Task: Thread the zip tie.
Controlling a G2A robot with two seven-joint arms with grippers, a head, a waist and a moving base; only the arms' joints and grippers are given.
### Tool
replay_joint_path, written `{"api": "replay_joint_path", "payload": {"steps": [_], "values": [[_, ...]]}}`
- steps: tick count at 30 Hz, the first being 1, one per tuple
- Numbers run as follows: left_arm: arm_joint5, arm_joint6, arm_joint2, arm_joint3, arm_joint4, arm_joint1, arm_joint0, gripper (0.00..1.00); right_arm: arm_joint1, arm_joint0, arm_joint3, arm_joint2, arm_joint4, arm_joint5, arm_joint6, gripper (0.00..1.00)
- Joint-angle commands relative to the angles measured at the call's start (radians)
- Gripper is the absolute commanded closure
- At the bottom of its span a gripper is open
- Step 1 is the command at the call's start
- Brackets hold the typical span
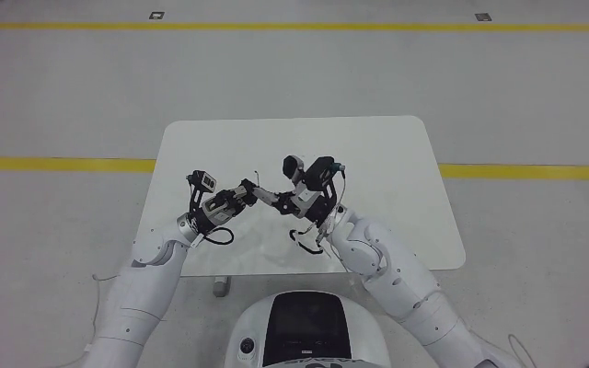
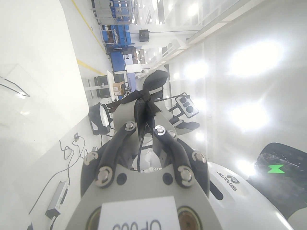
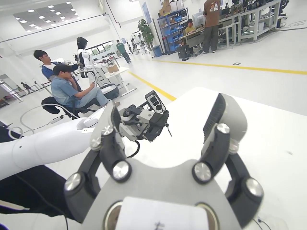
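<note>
Left pincer (image 1: 249,191) is clamped tight on the black zip tie (image 3: 168,129), holding it up above the tabletop (image 1: 386,147). Right pincer (image 3: 165,111) hangs over the same tabletop, jaws spread wide, one on either side of the tie.

Most of the zip tie (image 3: 168,129) lies hidden inside the closed fingers (image 2: 124,113) of the left gripper (image 2: 143,96) — a short black tip pokes out, too small to tell head from tail. From above it is a hairline sliver, and the arms (image 1: 166,267) cover the near edge of the surface (image 1: 386,147). Whether the strap touches the right gripper (image 3: 166,106) — fingers spread — cannot be told.
</note>
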Motion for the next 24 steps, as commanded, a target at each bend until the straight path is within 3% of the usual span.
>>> {"api": "replay_joint_path", "payload": {"steps": [1, 5, 10, 11, 18, 20, 21, 23, 24], "values": [[0.040, 0.022, 0.002, 0.000, -0.035, -0.001, -0.001, 1.00, 0.005, 0.005, -0.005, 0.004, -0.089, 0.013, 0.025, 0.00], [0.194, -0.014, -0.023, 0.012, -0.205, 0.002, -0.009, 1.00, 0.018, -0.002, -0.024, 0.015, -0.268, 0.015, 0.023, 0.00], [0.365, -0.074, -0.045, 0.033, -0.315, 0.010, -0.020, 1.00, 0.030, -0.010, -0.032, 0.015, -0.430, -0.006, 0.014, 0.00], [0.383, -0.085, -0.047, 0.037, -0.320, 0.012, -0.026, 1.00, 0.031, -0.011, -0.028, 0.012, -0.447, -0.007, 0.010, 0.00], [0.377, -0.085, -0.049, 0.035, -0.311, 0.013, -0.030, 1.00, 0.032, -0.009, -0.020, 0.011, -0.468, -0.003, 0.019, 0.00], [0.445, -0.040, -0.048, 0.054, -0.383, 0.010, -0.035, 1.00, 0.032, -0.012, -0.022, 0.004, -0.492, 0.006, 0.019, 0.00], [0.469, -0.039, -0.047, 0.058, -0.405, 0.010, -0.037, 1.00, 0.031, -0.013, -0.021, -0.001, -0.499, 0.009, 0.012, 0.00], [0.572, -0.050, -0.046, 0.076, -0.508, 0.007, -0.040, 1.00, 0.029, -0.012, -0.012, -0.011, -0.509, 0.014, -0.015, 0.00], [0.602, -0.055, -0.049, 0.077, -0.531, 0.008, -0.042, 1.00, 0.028, -0.011, -0.007, -0.015, -0.517, 0.018, -0.028, 0.00]]}}
